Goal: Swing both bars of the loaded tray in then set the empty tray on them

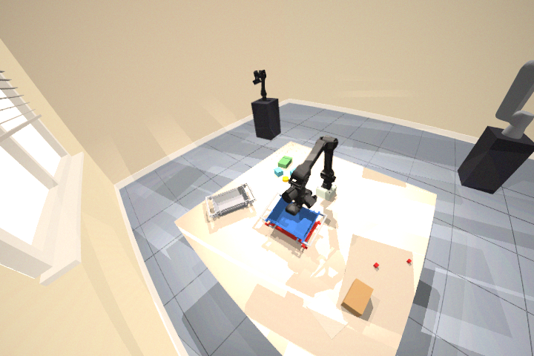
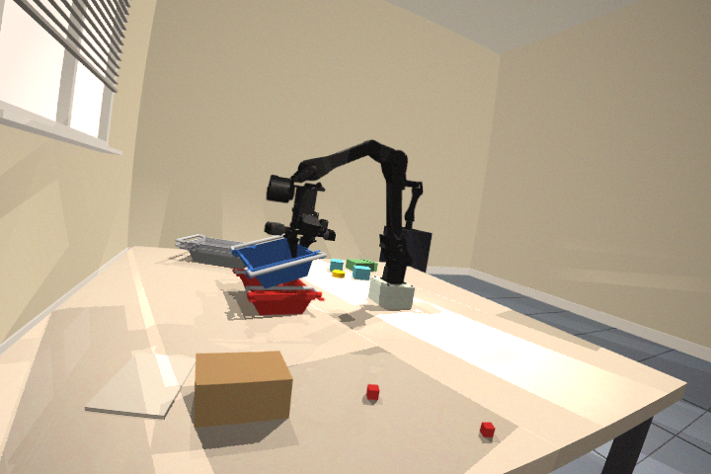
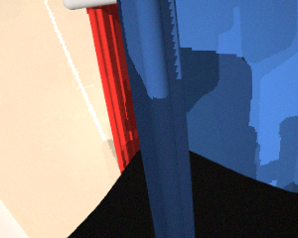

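The arm [image 2: 387, 184] is matte black throughout, built of slim rounded links joined by thicker cylindrical joints; a stubby black cylinder juts sideways near the wrist; the hand [image 2: 295, 241] is black too; the arm stands on a pale grey-green block base [image 2: 404, 300].

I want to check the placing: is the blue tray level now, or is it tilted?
Tilted. In the exterior view the blue tray hangs from the gripper above the red tray, its near end lower than the gripped side.

Bare lab-like room, beige walls, grey tiled floor [image 1: 478, 251], blinded window [image 2: 42, 66], robot arms on pedestals [image 1: 267, 117]
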Motion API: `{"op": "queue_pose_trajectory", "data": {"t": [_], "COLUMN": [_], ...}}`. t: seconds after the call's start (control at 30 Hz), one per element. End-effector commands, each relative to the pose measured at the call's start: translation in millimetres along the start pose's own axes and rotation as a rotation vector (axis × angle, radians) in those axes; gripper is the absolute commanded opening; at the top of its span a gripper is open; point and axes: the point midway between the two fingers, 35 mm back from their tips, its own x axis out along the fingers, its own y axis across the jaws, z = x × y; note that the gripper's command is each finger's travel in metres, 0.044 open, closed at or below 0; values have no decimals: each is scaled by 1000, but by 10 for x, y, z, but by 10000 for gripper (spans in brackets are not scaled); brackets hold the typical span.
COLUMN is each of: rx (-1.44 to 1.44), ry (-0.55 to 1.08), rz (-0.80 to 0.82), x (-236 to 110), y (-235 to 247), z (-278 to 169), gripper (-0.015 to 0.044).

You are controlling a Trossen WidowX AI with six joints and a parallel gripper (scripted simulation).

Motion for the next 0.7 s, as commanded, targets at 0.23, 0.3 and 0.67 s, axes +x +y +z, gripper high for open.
{"op": "queue_pose_trajectory", "data": {"t": [0.23, 0.3, 0.67], "rx": [0, 0, 0], "ry": [2, 2, 2], "rz": [14, 14, 15], "x": [101, 101, 171], "y": [56, 56, 81], "z": [-9, -9, -11], "gripper": [0, 0, 0]}}
